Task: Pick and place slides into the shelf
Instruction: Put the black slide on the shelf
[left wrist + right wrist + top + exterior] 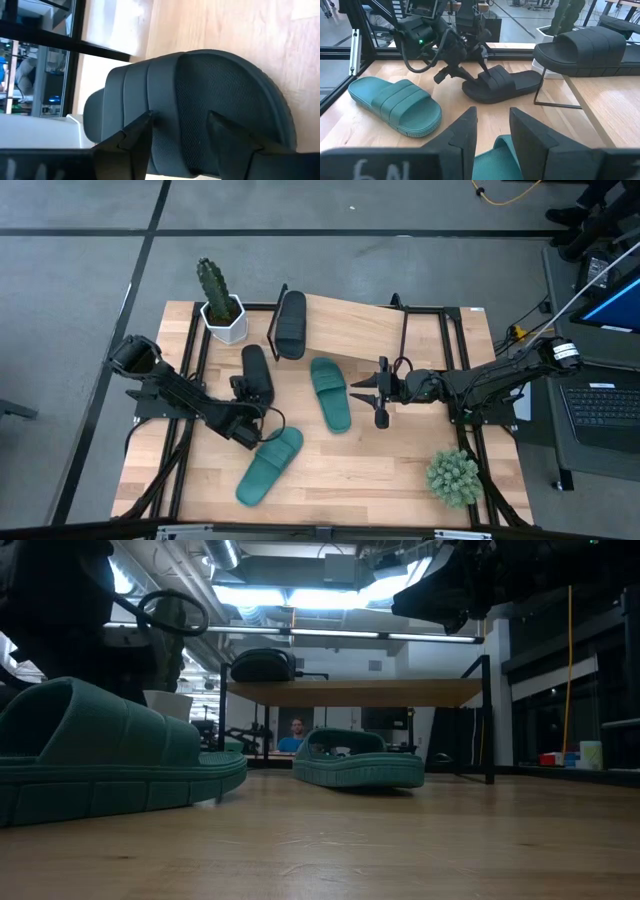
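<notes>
Left wrist view puts left gripper (180, 130) spread over black slide (200, 100), strap between fingers, long axis running across the view.

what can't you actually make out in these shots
- Whether the left claw touches the black slide: left wrist view, its fingers cover the contact.
- Near teal slide: low view, cut off by the edge.
- Shelf top: low view, seen edge-on.

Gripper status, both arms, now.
Left gripper: open, fingers straddling the strap of the black slide on the table, not yet closed.
Right gripper: open, holding nothing, above the teal slide.
</notes>
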Controlling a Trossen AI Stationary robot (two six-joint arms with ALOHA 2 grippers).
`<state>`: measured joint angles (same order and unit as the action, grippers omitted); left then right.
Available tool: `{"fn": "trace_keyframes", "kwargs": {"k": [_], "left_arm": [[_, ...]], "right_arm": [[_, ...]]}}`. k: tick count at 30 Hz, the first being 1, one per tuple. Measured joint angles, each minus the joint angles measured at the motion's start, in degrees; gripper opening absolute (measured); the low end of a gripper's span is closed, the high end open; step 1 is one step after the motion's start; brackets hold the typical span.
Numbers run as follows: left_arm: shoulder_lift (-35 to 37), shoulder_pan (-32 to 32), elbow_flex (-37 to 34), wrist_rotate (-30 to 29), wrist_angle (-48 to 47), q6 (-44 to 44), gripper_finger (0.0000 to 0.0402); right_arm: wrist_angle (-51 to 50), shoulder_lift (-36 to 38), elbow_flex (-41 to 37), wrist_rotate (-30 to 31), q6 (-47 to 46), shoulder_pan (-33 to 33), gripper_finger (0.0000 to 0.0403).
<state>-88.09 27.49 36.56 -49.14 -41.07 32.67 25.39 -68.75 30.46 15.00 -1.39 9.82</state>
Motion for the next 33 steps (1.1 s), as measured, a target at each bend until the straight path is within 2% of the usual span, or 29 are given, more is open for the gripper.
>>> {"fn": "trace_keyframes", "kwargs": {"k": [13, 23, 33], "left_arm": [[0.0, 0.0, 0.0, -1.2, -0.1, 0.2, 0.0139], [0.0, -0.7, 0.0, -1.2, -0.4, -0.1, 0.0136], [0.0, -4.1, 0.0, -1.2, -0.5, 0.0, 0.0135]], "right_arm": [[0.0, 0.0, 0.0, 0.0, 0.1, 0.0, 0.0116], [0.0, 0.0, 0.0, 0.0, 0.4, 0.0, 0.0116], [0.0, 0.0, 0.0, 0.0, 0.4, 0.0, 0.0116]]}}
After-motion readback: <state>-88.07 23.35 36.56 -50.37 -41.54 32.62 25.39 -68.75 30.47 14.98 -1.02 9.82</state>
